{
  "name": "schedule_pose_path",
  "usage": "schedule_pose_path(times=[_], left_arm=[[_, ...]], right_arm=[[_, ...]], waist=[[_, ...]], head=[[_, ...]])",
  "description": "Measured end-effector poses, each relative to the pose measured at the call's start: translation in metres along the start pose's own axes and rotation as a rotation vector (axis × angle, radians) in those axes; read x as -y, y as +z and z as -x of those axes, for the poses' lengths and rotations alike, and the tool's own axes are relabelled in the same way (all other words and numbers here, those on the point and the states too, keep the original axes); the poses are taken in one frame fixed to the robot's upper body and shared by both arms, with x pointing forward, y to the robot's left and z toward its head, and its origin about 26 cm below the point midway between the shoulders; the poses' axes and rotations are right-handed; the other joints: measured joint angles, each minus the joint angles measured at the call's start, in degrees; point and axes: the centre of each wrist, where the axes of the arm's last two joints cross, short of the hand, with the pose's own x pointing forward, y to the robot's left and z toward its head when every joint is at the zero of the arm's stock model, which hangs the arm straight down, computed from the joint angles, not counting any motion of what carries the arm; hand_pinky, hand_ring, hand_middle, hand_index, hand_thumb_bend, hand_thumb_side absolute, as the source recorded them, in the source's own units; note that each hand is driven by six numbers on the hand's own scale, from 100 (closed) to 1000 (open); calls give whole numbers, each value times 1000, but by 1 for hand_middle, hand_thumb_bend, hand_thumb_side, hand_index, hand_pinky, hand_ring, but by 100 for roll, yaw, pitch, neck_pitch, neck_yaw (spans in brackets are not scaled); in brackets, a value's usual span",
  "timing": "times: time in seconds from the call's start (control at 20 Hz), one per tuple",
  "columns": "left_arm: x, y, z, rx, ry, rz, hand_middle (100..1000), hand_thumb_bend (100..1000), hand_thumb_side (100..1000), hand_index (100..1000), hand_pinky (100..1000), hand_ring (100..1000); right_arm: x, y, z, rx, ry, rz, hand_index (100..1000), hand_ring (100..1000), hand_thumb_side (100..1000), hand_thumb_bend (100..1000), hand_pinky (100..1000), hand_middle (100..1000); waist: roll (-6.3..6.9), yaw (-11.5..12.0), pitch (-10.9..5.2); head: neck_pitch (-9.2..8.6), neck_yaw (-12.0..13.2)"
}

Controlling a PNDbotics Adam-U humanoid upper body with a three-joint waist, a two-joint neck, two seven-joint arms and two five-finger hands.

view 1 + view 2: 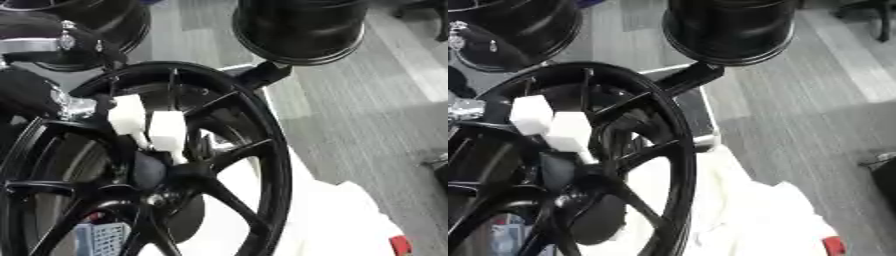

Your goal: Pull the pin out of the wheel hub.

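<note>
In the left eye view, I see my left hand [144,125] reaching in from the upper left of the frame, its arm's silver joint at the left edge, and its dark fingers [168,131] pointing right over the black wheel hub [262,150] toward two white blocks in the middle-left of the frame. The two white blocks sit side by side, close together; I cannot tell whether they are the heads of pins, or whether the fingers pinch anything. A thin pale sliver runs on from the lower block, to the right of the fingers. If that is the stem of a pin, its long axis runs down into the hub, so the pull should go back up out of the hub. In the right eye view, the same hand [553,125] barely shows at the left edge of the frame, to the left of the white blocks. White cloth [754,210] fills the lower right under the rim. My right hand shows in neither view, so the left is the only one placed for this.
</note>
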Motion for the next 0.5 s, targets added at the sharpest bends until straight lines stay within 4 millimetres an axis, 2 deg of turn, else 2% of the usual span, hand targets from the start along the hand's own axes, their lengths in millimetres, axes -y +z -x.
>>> schedule_pose_path(times=[0.15, 0.25, 0.4, 0.5], left_arm=[[5, -1, 0, -4, 11, 28, 775, 278, 571, 952, 974, 906], [7, -1, 0, -4, 18, 39, 780, 313, 697, 957, 979, 914], [11, -1, -1, 8, 25, 56, 770, 331, 801, 953, 971, 907], [14, -1, -2, 13, 32, 61, 767, 332, 807, 952, 967, 905]], right_arm=[[0, 0, 0, -2, -3, 1, 699, 605, 563, 100, 773, 535], [0, 0, 0, -3, -6, 2, 698, 604, 565, 100, 773, 534], [-1, 1, 1, -8, -11, 5, 697, 603, 566, 100, 772, 532], [-1, 1, 1, -10, -13, 6, 697, 602, 566, 100, 772, 532]], waist=[[0, -5, 0], [2, -12, 8], [5, -16, 35], [8, -18, 45]], head=[[0, -9], [0, -12], [1, -18], [1, -30]])
